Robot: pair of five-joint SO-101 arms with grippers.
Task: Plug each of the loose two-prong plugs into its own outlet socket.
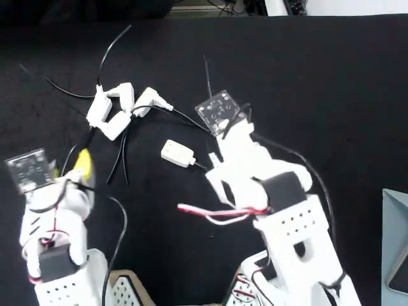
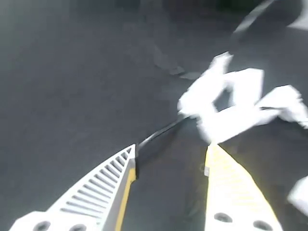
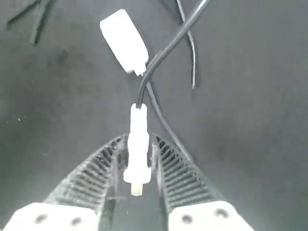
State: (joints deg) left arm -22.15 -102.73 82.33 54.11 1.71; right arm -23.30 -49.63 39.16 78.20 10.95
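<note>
I record the right gripper (image 3: 138, 143) clamped on a plug (image 3: 138, 120), near a white block (image 3: 123, 41) on the table (image 3: 250, 144); left gripper (image 2: 172, 150) spread wide, holding nothing, facing a white cluster (image 2: 231, 110).

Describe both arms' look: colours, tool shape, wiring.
Left arm and right arm: white plastic, black motors, red, white and black wires. A bare circuit board tops each wrist. Left tool: ribbed triangular fingers, yellow-faced. Right tool: same shape, dark grey on white mounts.
</note>
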